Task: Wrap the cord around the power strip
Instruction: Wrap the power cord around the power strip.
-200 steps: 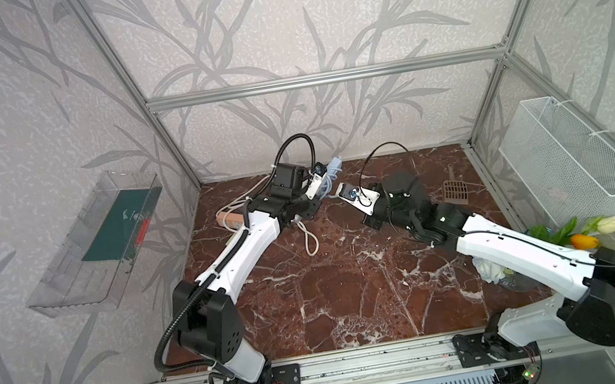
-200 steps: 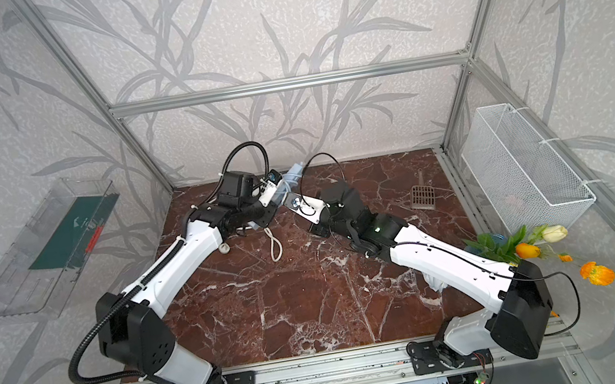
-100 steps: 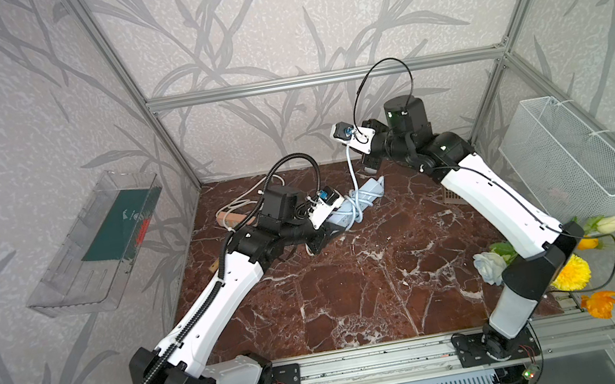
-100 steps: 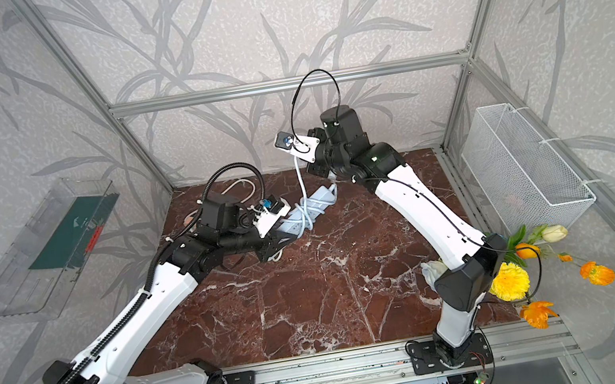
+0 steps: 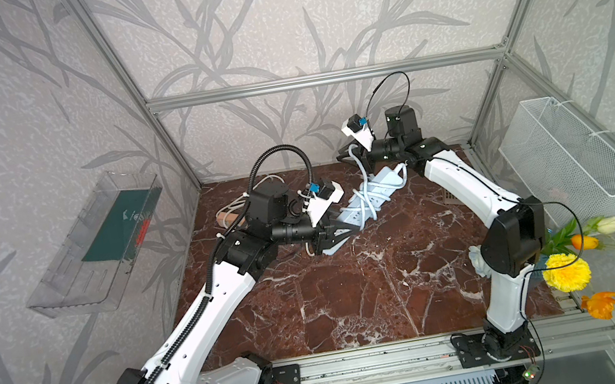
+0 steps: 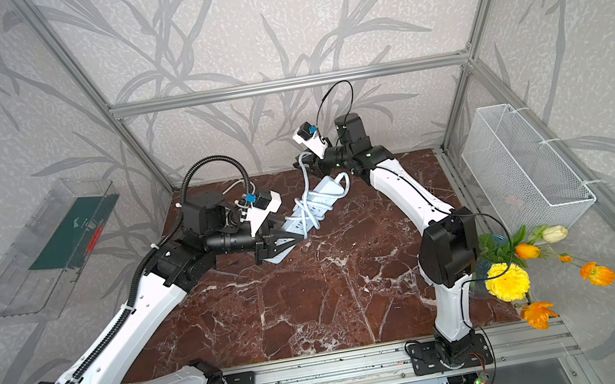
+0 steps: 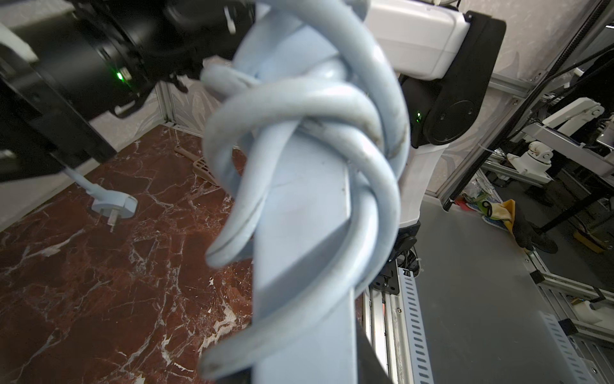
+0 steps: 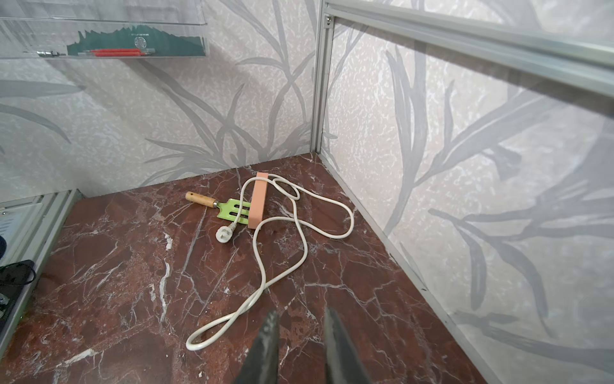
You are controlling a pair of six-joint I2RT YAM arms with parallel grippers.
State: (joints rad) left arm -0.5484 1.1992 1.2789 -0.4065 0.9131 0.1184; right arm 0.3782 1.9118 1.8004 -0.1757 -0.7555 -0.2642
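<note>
Over marble (image 5: 355,290), left fingers (image 5: 341,231) clamp power strip (image 5: 387,181); right fingers (image 8: 265,345) parted, empty.

The left arm (image 5: 212,312) and right arm (image 5: 463,185) are white shells on black joints, a ribbed black hose (image 5: 278,151) looping off the left, a thin black wire (image 5: 393,81) off the right.

Our left gripper (image 5: 339,232) reaches centre, jaws clamped; our right gripper (image 5: 345,152) hangs raised far back, fingers (image 8: 265,342) slightly parted.

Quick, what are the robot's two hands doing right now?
Left gripper: closed, holding the pale blue plastic power strip.
Right gripper: fingers slightly apart, holding nothing.
</note>
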